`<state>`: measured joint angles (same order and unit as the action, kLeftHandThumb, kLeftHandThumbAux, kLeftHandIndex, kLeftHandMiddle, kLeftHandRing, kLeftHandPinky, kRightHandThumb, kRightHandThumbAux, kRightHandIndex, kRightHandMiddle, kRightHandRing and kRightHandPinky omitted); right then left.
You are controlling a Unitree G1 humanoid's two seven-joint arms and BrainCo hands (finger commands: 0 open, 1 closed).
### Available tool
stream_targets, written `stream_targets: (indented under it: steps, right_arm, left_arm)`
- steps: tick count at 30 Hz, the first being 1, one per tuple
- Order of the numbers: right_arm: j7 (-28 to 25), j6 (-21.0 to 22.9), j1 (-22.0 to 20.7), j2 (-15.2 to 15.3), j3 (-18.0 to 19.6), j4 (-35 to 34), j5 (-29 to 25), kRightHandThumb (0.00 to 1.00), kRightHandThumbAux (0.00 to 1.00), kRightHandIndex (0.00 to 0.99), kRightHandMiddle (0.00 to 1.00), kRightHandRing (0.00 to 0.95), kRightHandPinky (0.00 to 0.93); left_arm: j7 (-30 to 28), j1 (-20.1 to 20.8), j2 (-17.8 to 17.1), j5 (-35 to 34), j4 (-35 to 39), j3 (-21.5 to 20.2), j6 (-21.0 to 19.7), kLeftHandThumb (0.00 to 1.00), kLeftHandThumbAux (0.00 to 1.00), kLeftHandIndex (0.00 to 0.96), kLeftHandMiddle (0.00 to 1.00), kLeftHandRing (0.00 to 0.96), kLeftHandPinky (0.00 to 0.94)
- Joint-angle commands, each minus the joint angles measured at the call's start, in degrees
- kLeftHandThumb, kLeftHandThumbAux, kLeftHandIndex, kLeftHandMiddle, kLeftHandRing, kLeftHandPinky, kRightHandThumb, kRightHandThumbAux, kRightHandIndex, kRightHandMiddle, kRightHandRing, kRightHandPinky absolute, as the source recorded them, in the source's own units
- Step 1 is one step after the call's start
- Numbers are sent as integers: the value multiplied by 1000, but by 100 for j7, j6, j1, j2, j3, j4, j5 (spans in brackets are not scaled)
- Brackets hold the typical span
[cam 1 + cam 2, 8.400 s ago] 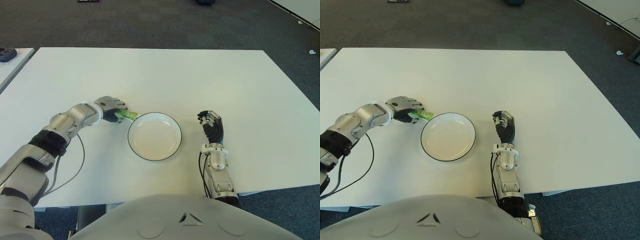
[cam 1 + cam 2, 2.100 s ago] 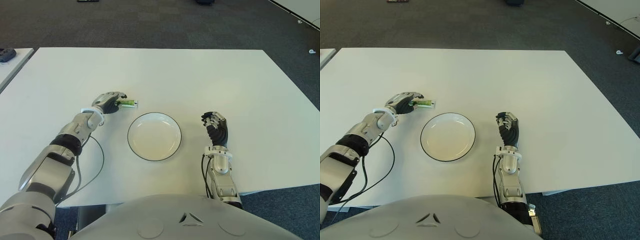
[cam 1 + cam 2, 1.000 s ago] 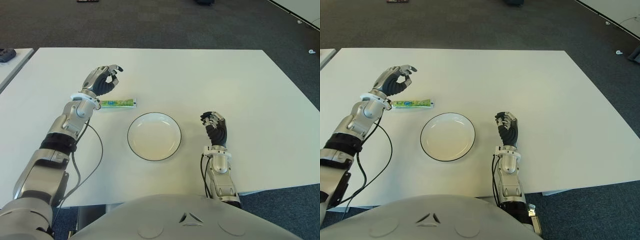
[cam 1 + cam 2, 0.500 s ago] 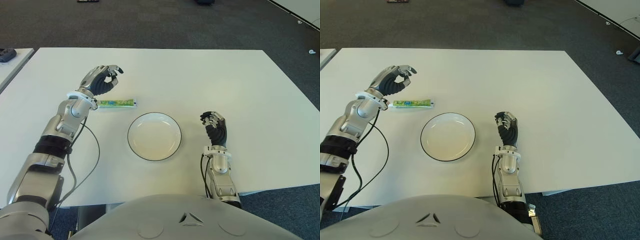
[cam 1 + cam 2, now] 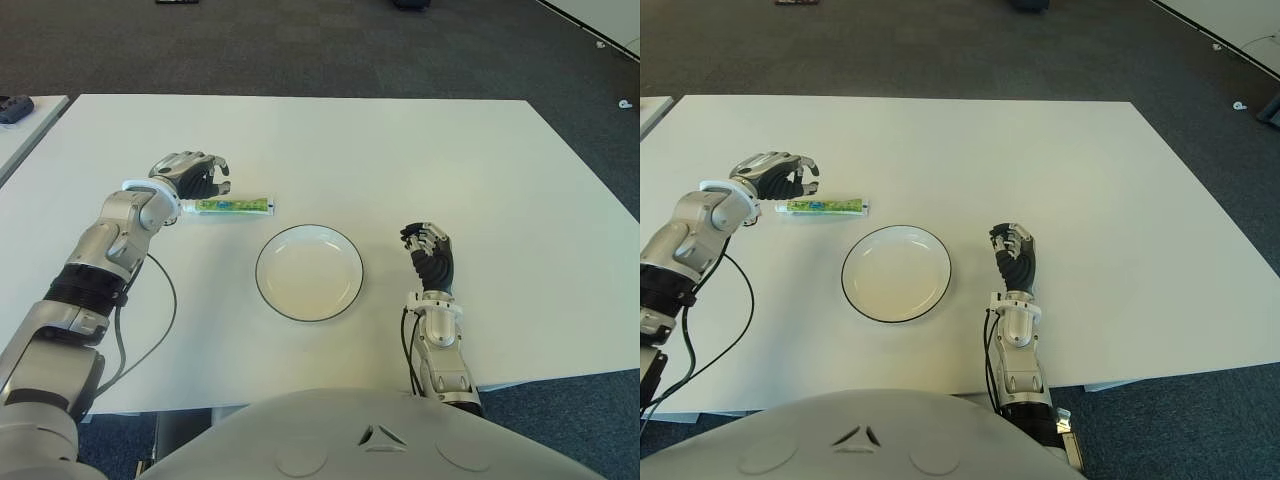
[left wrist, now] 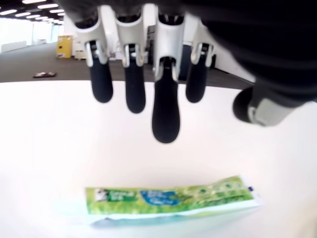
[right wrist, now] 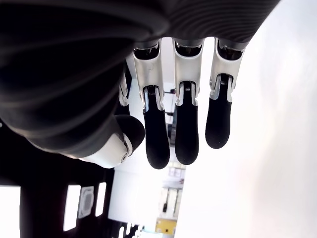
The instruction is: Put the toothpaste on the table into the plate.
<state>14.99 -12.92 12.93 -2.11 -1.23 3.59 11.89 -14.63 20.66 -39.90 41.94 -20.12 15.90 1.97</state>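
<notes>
The white table carries everything, and the plate sits empty near the middle of its near edge. The toothpaste lies flat on the table beyond the plate toward the left edge, close to the rim but not touching it, so the task is not done.

A moment ago my left hand was lifted well above the tube with its fingers raised; now it hovers above the tube's left end, toward the table's left edge. In my wrist view the fingers hang loose and apart above the tube, gripping nothing. I judge this as the start of a fresh grasp, since the tube is out of my hold and must be picked up again before it can go onto the plate.

My right hand shows to the right of the plate, fingers relaxed and holding nothing.
</notes>
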Motion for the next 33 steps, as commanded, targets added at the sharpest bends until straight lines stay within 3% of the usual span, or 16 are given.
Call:
stream_targets:
  steps: [1,7,16,33]
  right_arm:
    - [21,24,-35,-27,-14,40,25,705,732,428,493,462,469]
    - [54,13,-30,-30,-15,43,51,704,733,428,493,465,478]
    - [71,10,-29,-28,-22,51,52,703,733,427,489,469,486]
    - [52,-23,-21,-30,-15,66,10,703,732,428,494,469,474]
  left_arm:
    - [-174,140,-105,323,-259,286,-130,536,267,21,111,89,113]
    - [-15,378,-143,563,-998,584,51,550,242,2,28,15,55]
    - [348,871,-47,760,-2492,1079,527,551,231,0,1,0,48]
    - [181,1213,17,792,-3317,1609,808,581,260,0,0,0,52]
